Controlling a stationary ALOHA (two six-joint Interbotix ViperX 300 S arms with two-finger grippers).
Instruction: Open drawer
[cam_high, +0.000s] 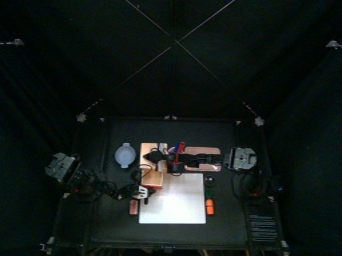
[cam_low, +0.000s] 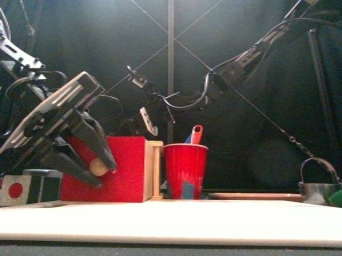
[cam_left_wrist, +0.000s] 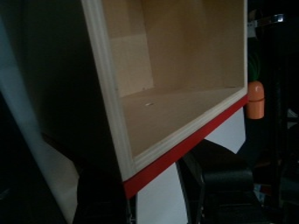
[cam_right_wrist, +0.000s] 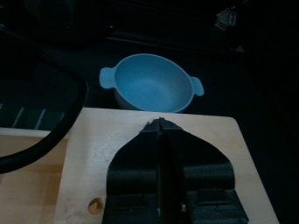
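Drawer (cam_right_wrist: 140, 166) under right gripper (cam_right_wrist: 163, 131), jaws closed

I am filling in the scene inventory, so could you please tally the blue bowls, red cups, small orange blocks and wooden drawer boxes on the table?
Blue bowl: 1
Red cup: 1
Small orange blocks: 2
Wooden drawer: 1
Total: 5
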